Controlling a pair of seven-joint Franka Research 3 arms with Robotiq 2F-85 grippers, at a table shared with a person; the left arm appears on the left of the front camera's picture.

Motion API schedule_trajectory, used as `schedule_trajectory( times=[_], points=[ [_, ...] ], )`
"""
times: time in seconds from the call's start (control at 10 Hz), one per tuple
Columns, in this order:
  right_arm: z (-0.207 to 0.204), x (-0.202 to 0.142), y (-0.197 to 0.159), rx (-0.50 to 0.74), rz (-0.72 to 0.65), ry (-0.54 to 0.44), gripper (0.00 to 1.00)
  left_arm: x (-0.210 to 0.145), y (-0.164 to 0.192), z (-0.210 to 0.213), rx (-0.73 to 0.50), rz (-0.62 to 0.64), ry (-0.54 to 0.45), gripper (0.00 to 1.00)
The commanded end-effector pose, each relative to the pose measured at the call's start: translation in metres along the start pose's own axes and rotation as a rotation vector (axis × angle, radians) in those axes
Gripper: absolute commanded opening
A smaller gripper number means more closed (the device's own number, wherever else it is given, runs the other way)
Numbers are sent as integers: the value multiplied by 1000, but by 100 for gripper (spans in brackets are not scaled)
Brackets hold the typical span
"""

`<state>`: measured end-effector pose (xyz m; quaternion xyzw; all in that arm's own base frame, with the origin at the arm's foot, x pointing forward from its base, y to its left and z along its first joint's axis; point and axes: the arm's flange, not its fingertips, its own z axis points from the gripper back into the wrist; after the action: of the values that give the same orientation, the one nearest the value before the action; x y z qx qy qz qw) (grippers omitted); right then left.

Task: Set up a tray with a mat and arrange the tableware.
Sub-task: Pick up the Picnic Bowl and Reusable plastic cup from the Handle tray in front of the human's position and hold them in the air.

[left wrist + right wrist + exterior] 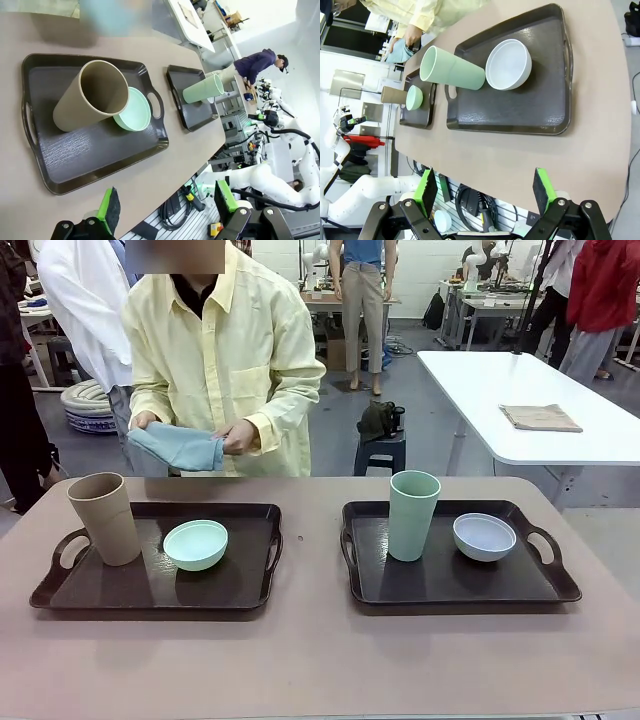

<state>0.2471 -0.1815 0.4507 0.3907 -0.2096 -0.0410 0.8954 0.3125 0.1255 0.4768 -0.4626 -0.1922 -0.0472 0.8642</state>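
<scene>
A taupe tabletop (320,660) with rounded corners carries everything. Behind its far edge stands a person (230,350) in a pale yellow shirt. Both hands (240,437) hold a dusty-blue mat (178,447), folded into a soft wad and clear of the tabletop, beyond the left tray.

Two dark brown, wood-grained trays with cut-out handles lie side by side and apart, the left tray (110,585) on the robot's left and the right tray (450,580) on its right. Neither has a mat in it.

The tan tumbler (105,518), tall, matte and handleless, stands upright at the left end of the left tray. The sage green tumbler (413,515), the same shape, stands upright in the left half of the right tray.

The mint green bowl (195,544), small and round, sits just beside the tan tumbler toward the tray's middle. The pale blue-white bowl (484,536) sits just right of the sage tumbler, a small gap between them.

The left arm's fingers (111,210) are spread wide with nothing between them, above the tabletop's near edge by the left tray. The right arm's fingers (542,184) are likewise spread and empty, above the near edge by the right tray.
</scene>
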Motion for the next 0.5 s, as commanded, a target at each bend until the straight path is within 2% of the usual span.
schedule_trajectory(
  times=[0.0,0.4],
  points=[
    [1,2,-2,22,12,-7,100,3,2,1,-20,-20,-12,100],
    [1,2,-2,22,12,-7,100,3,2,1,-20,-20,-12,100]
  ],
)
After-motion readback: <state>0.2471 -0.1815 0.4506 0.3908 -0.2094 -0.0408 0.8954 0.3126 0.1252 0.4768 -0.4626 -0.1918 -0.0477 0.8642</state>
